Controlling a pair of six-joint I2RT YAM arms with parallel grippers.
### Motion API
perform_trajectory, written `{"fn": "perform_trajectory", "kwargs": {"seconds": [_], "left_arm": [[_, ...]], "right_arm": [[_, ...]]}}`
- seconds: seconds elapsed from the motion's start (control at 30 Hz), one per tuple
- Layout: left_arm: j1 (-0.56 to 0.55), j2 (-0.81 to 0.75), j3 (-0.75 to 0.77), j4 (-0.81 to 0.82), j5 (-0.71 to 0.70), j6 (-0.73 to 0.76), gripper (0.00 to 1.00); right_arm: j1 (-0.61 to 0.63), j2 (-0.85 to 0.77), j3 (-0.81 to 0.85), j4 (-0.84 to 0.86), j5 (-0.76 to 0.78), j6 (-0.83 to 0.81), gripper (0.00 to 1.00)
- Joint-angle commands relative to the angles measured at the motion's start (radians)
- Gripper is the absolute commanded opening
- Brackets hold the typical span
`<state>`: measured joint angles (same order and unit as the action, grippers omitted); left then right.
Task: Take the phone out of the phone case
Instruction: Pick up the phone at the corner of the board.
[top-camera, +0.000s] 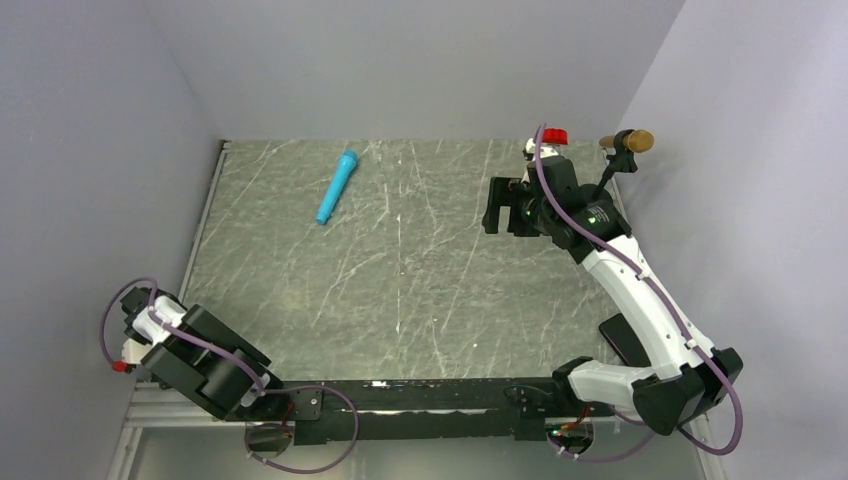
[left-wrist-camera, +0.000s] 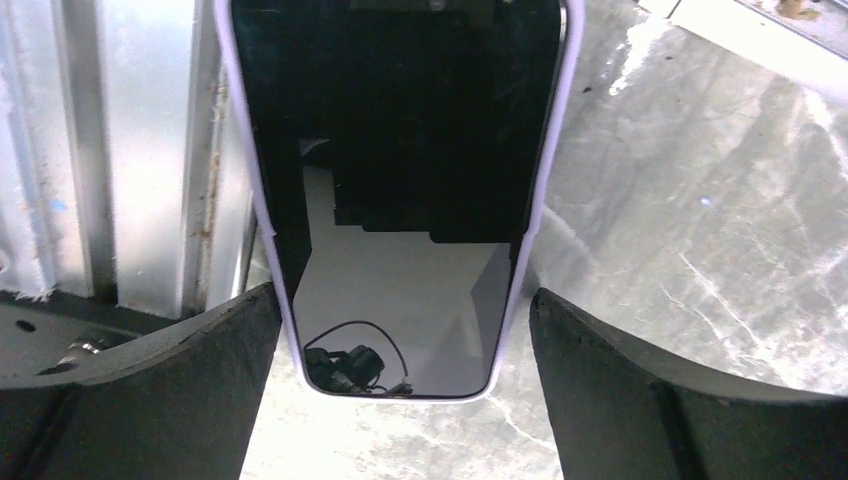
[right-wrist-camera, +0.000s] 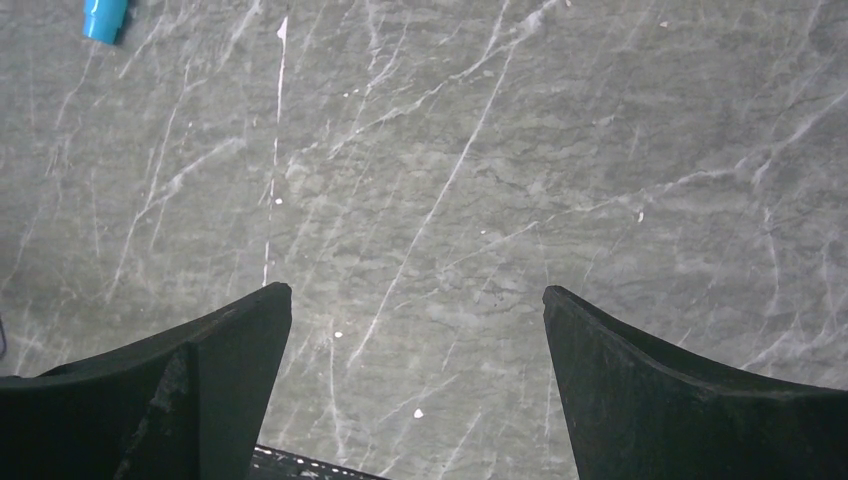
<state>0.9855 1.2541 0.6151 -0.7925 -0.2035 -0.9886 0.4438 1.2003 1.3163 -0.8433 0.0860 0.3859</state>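
Phone (left-wrist-camera: 400, 150) one, phone case (left-wrist-camera: 530, 230) one, marker (top-camera: 337, 187) one

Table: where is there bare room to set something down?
Bare: the wide middle of the table, between the blue tube and the arm bases, and the far left corner. Crowded: far right, around the right gripper, and near left, where the left gripper straddles the phone.

On my right wrist feed I log: right gripper (right-wrist-camera: 415, 291), black fingers (right-wrist-camera: 190, 390) spread wide apart; grey marble tabletop (right-wrist-camera: 600, 150), white-veined, filling the view beneath; one blue cylinder (right-wrist-camera: 104, 18), cut off at the upper-left corner.
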Motion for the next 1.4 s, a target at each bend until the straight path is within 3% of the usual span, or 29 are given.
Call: {"fn": "perform_trajectory", "kwargs": {"seconds": [0.0,0.17,0.23,0.33,0.57,1.0,1.37], "left_arm": [[0.022,-0.023,-0.047,0.105,0.056,0.026,0.93],[0.024,-0.052,-0.087,0.16,0.09,0.05,0.69],[0.023,-0.061,-0.084,0.159,0.093,0.062,0.6],[0.021,-0.085,-0.096,0.185,0.124,0.098,0.32],[-0.059,-0.131,-0.087,0.212,0.187,0.135,0.0],[-0.615,-0.248,0.033,0.261,0.361,0.138,0.0],[-1.096,-0.239,-0.044,0.528,0.548,0.173,0.0]], "right_arm": [[0.004,-0.015,-0.007,0.047,0.067,0.07,1.0],[0.005,0.005,0.011,-0.006,0.175,0.104,1.0],[0.002,0.016,0.037,-0.044,0.154,0.081,1.0],[0.002,0.014,0.04,-0.054,0.095,0.054,1.0],[0.003,-0.053,-0.062,0.042,0.02,0.008,1.0],[0.028,0.004,-0.267,0.268,-0.257,0.094,1.0],[0.204,0.116,-0.482,0.7,-0.357,0.313,1.0]]}}
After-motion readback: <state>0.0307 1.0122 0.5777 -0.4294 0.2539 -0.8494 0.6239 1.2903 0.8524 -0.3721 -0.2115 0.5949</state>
